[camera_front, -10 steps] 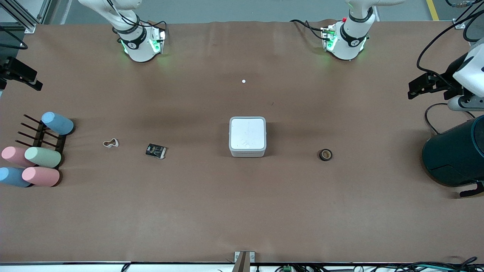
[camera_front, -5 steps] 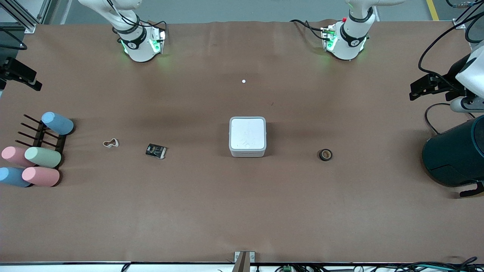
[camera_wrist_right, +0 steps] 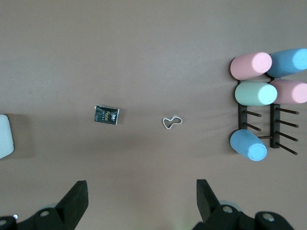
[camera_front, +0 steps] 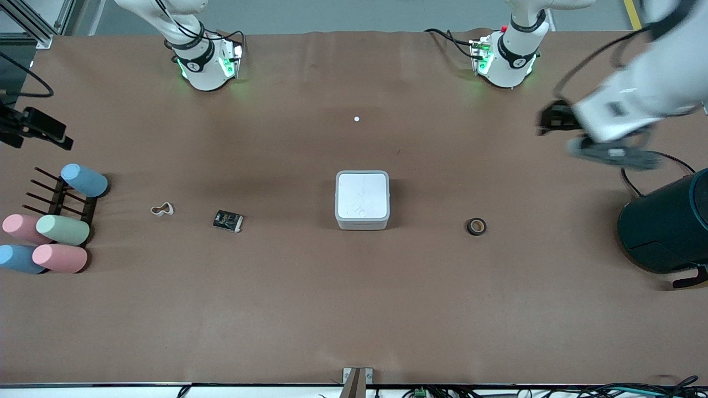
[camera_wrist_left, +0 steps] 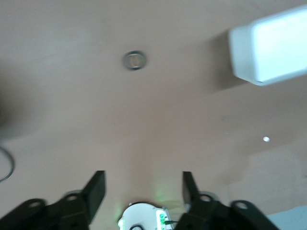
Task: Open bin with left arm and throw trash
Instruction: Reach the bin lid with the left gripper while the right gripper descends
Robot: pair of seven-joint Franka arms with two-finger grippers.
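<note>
the left claw [camera_wrist_left: 140,191], fingers spread and empty, hangs over the brown bench [camera_front: 354,309] toward its own end; the small white square plastic bin [camera_front: 362,200], lid shut, sits mid-bench toward the right arm's end from it. the right claw [camera_wrist_right: 141,199] waits open.

My left gripper [camera_front: 553,119] is smeared by motion, my right gripper [camera_front: 33,132] and the dark cylinder [camera_front: 666,226] are cut by the edge.

Five cups [camera_front: 84,180], perhaps; one bin [camera_front: 362,199]
</note>
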